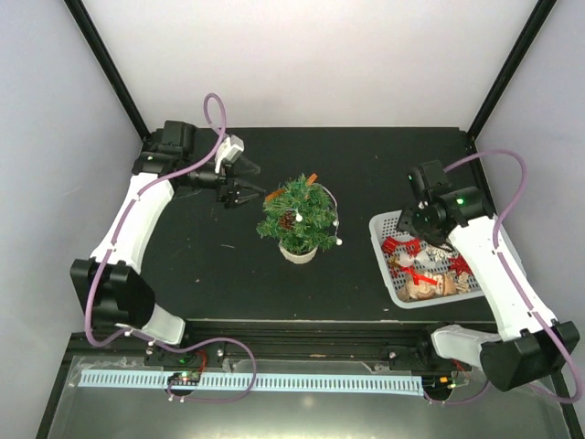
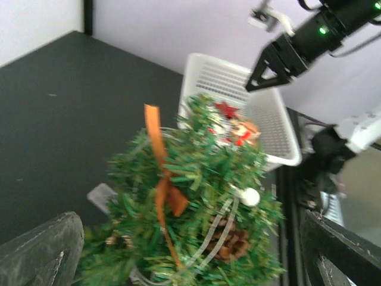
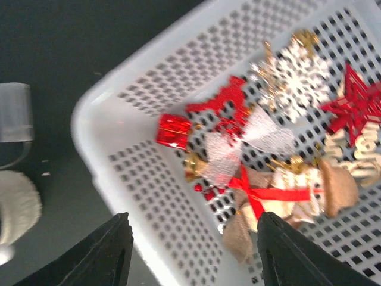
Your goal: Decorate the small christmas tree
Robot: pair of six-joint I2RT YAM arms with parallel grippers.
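Upright, white-potted small christmas tree (image 1: pixel 298 212), partly decorated

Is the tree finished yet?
The small christmas tree wears an orange ribbon, a pine cone and white beads. The right fingers hover open and empty over the white basket; the left fingers are open beside the tree. A red star and snowflake wait inside.

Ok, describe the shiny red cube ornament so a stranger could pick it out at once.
Look to the white basket on the right side of the black table. Inside it, the red cube sits at the edge of the ornaments, toward the basket's bare end. It alone is a glossy box; its red neighbours are flat.
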